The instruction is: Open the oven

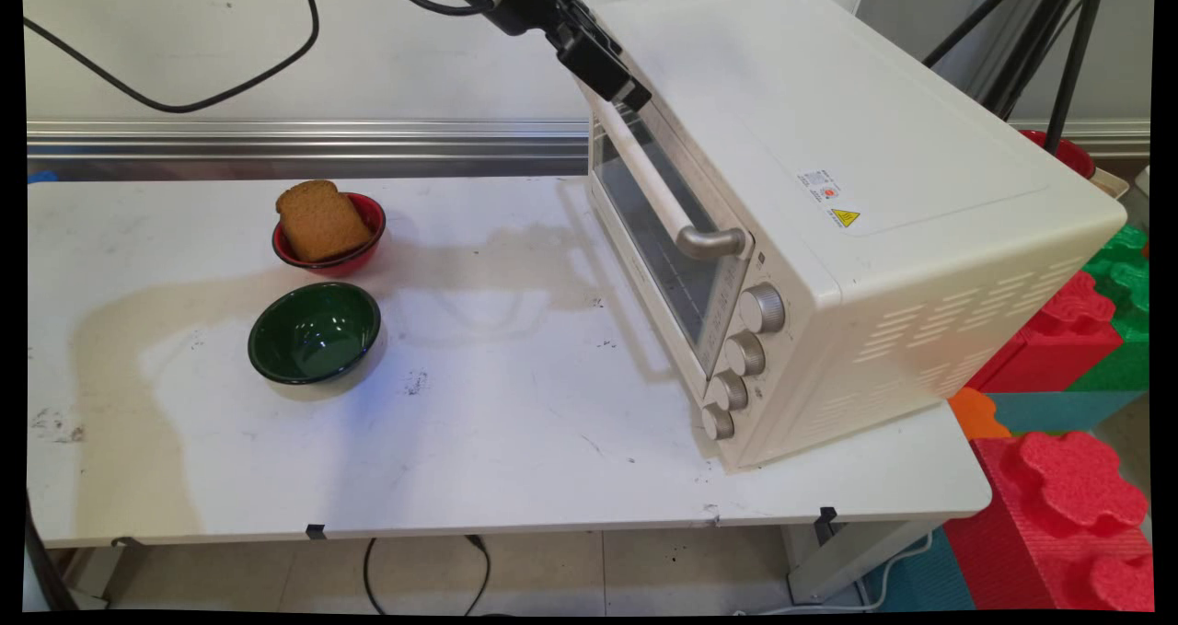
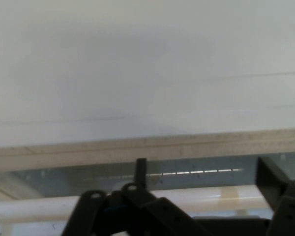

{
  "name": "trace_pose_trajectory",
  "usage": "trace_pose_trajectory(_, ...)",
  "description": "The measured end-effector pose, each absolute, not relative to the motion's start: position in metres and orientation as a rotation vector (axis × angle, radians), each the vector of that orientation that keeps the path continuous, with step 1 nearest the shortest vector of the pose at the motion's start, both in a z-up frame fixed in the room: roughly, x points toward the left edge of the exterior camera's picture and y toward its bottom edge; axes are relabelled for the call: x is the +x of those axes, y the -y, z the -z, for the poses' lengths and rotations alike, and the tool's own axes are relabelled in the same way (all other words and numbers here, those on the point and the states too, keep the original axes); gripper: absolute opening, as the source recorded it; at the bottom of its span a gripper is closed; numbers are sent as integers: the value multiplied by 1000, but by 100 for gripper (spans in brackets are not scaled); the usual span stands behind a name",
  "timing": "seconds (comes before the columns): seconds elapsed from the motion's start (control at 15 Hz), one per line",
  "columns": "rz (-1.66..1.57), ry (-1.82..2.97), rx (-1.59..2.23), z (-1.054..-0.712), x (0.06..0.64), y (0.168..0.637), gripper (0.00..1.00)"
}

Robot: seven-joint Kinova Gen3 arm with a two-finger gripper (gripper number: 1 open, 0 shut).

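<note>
My black gripper hangs at the far top corner of the cream toaster oven, right against the upper edge of its glass door. The door stands upright against the oven body. In the hand view the gripper is open, one finger on the left and the other on the right, with the oven's flat top filling the picture above. The white handle bar runs across just below the door's top edge. Nothing is held between the fingers.
A red bowl holding a slice of brown bread stands on the white table at the left, with an empty green bowl just in front of it. Red and green foam blocks lie off the table's right end.
</note>
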State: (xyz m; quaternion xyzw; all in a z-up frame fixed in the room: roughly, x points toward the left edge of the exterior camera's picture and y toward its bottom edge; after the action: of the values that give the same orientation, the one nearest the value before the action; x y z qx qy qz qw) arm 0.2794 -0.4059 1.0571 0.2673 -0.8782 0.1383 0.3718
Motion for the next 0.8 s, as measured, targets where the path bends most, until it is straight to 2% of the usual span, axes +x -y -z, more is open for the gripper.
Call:
trace_pose_trajectory(0.07, -353, 2255, 688, -1056, 279, 406, 0)
trace_pose_trajectory(0.8, -344, 2276, 713, -1039, 266, 413, 0)
